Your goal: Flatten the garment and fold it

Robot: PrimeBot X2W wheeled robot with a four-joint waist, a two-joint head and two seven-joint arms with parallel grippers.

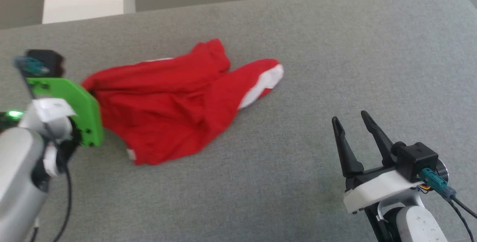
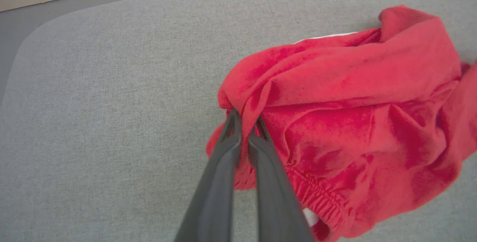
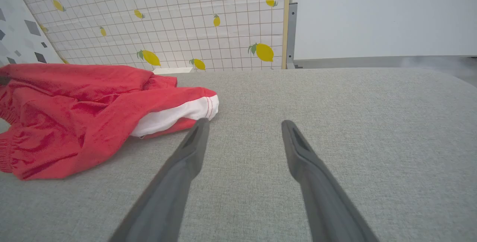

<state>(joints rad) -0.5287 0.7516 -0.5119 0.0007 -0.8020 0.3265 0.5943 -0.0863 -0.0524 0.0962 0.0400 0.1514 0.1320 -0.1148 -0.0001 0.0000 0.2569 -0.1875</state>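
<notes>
Closest to the head camera are my two arms. At the lower left, my left arm's green bracket butts against the left end of the garment and hides what the arm is doing there. At the lower right, the right gripper stands with its two dark fingers spread and nothing between them. The red shorts lie crumpled at centre left on the grey padded surface. Their long axis runs from the bracket up toward the right and ends in a white-trimmed leg hem. That hem sits up and to the left of the right fingertips, well apart from them.

Next, the left wrist view. The left gripper rises from the bottom centre with its fingers pinched together on a fold of red fabric. The gathered waistband runs just right of them, and the rest of the cloth bunches off to the right of the frame.

Last, the right wrist view. The spread fingers point across bare grey padding. The garment lies at the left of the frame, with the hem's white trim just above the left fingertip. A lemon-patterned wall stands behind it.

With one end pinched, I judge the right arm is the one to reach up-left for that hem. Both arms could then draw the shorts out along their length.
</notes>
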